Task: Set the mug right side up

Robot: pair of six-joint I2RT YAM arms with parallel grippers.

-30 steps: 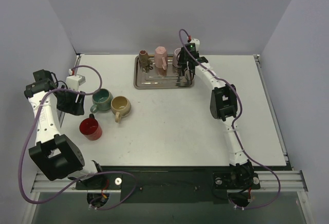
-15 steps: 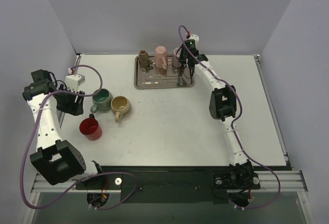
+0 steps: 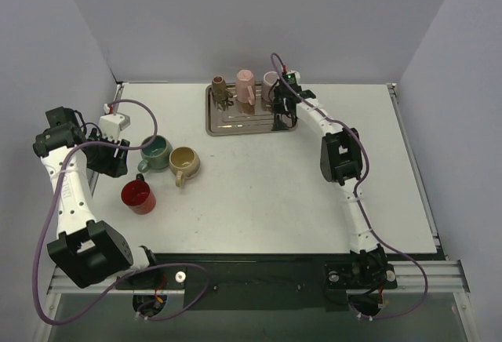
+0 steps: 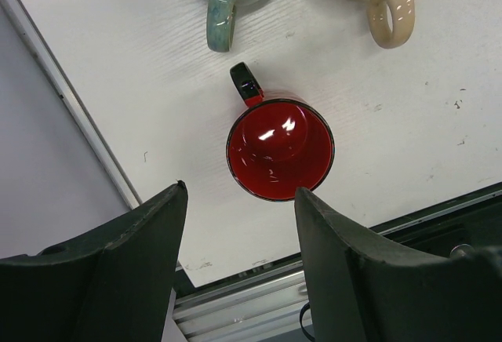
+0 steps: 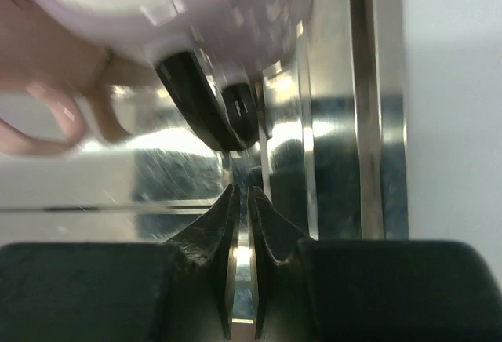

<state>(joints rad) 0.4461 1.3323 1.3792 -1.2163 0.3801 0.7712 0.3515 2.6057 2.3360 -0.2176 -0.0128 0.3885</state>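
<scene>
Three mugs stand on a metal tray (image 3: 235, 125) at the back: brown (image 3: 220, 89), pink (image 3: 245, 87) and lilac (image 3: 271, 83). They look bottom-up. My right gripper (image 3: 280, 114) is low over the tray's right part, beside the lilac mug. In the right wrist view the lilac mug (image 5: 180, 5) with its dark handle (image 5: 205, 110) fills the top. The right gripper (image 5: 241, 191) sits just below the handle, pressed shut and holding nothing. My left gripper (image 3: 110, 158) hangs open over the table's left edge, with the red mug (image 4: 280, 150) upright between and beyond the left gripper (image 4: 239, 189).
An upright teal mug (image 3: 155, 152) and tan mug (image 3: 183, 161) stand left of centre, with the red mug (image 3: 138, 194) in front of them. A white box (image 3: 114, 124) with a cable sits on my left gripper. The tray rim (image 5: 376, 122) runs right of my right fingers.
My right gripper has moved lower over the tray's right side. The left arm has barely moved. No mug has moved.
</scene>
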